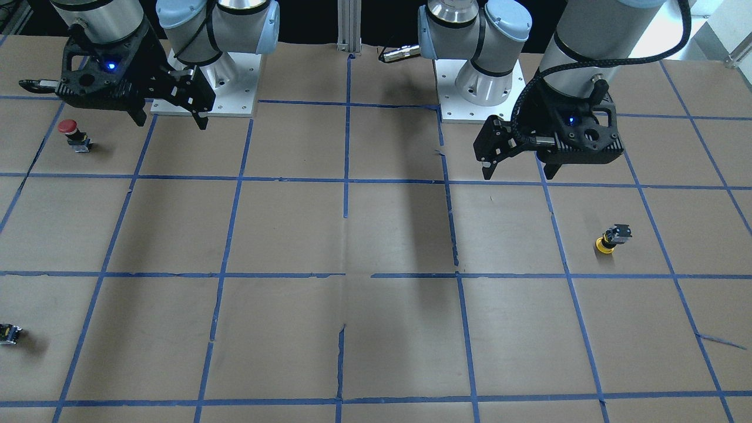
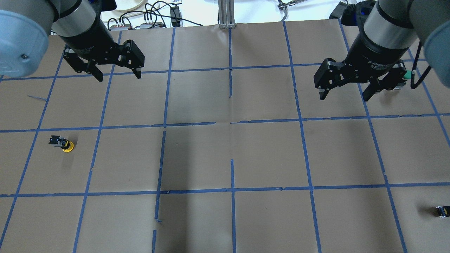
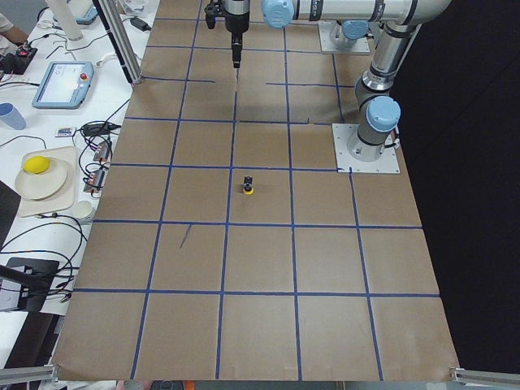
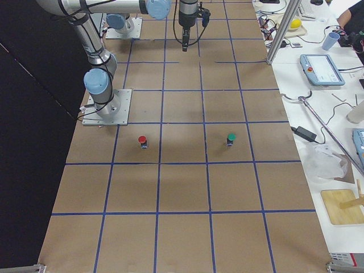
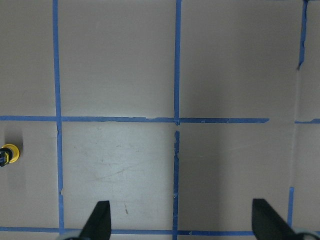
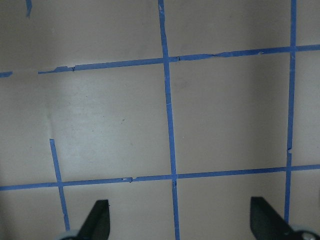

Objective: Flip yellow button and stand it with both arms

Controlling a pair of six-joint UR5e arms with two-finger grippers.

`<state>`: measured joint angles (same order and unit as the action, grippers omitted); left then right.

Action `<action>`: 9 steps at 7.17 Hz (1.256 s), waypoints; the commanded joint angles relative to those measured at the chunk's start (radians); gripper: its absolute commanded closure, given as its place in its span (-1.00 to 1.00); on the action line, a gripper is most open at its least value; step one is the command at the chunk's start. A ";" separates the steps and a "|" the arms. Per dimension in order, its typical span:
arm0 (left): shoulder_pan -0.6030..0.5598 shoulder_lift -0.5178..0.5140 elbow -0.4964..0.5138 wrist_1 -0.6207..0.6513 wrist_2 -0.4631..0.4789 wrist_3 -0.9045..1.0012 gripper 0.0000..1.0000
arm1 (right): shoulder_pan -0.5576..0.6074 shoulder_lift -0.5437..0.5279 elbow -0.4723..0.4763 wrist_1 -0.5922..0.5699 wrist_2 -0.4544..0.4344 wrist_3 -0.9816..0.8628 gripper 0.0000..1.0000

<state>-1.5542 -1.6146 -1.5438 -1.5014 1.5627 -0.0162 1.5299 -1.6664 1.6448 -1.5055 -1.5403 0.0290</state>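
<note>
The yellow button (image 1: 611,239) rests on its yellow cap with its black-and-grey body up, on the brown table on my left side. It also shows in the overhead view (image 2: 62,143), the exterior left view (image 3: 249,186) and at the left edge of the left wrist view (image 5: 7,154). My left gripper (image 2: 119,76) hangs open and empty above the table, farther from my base than the button and to its right; it also shows in the front-facing view (image 1: 518,174). My right gripper (image 2: 343,97) hangs open and empty on the other side (image 1: 171,122).
A red-capped button (image 1: 69,132) stands below my right gripper's side. A green-capped button (image 4: 231,138) stands farther out. The arm bases (image 1: 476,88) are bolted at the table's rear.
</note>
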 commanded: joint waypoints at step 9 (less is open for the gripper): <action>-0.003 0.013 -0.021 -0.005 0.008 -0.007 -0.99 | -0.001 -0.003 -0.007 -0.016 -0.058 0.003 -1.00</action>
<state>-1.5580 -1.5921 -1.5671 -1.5106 1.5773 -0.0236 1.5294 -1.6702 1.6363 -1.5203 -1.5770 0.0334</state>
